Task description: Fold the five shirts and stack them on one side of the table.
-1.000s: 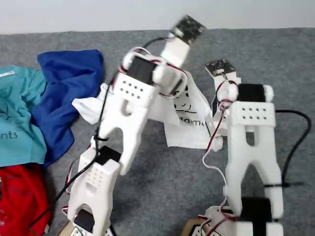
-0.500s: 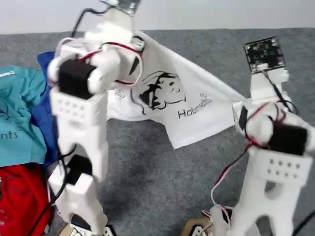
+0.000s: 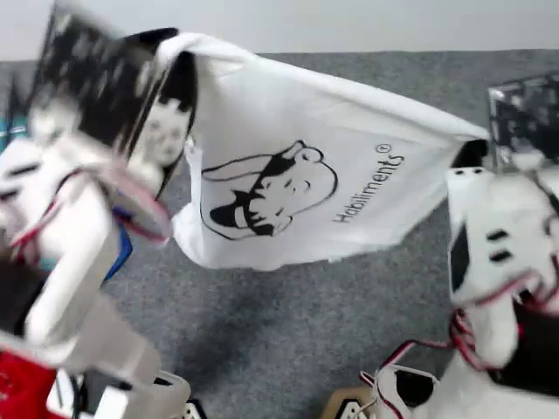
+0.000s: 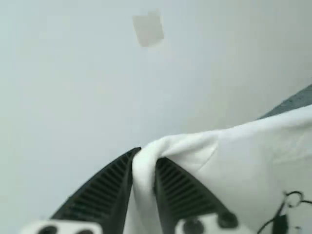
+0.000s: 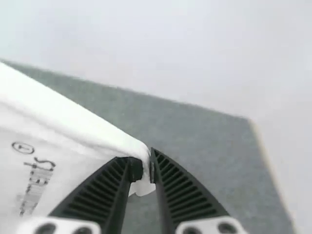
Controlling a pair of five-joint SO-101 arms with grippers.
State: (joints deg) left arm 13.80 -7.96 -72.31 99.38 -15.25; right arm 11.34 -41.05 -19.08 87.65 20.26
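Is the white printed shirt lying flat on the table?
No, the white printed shirt is held up, spread between the left tool and the right tool.

place: we read this as a robotics lab | signs: white robot arms [image 3: 498, 253] with a bare circuit board [image 3: 524, 109] | grey felt worktop [image 3: 288, 323] | plain pale wall [image 3: 367, 22]

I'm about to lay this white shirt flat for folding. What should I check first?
1. Grip of left jaws on one shirt corner: ok, shut on it.
2. Grip of right jaws on the other corner: ok, shut on it.
3. Top edge stretched between the arms: ok.
4. Hem off the table: cannot tell.
5. Nearby red shirt apart from the white one: ok.
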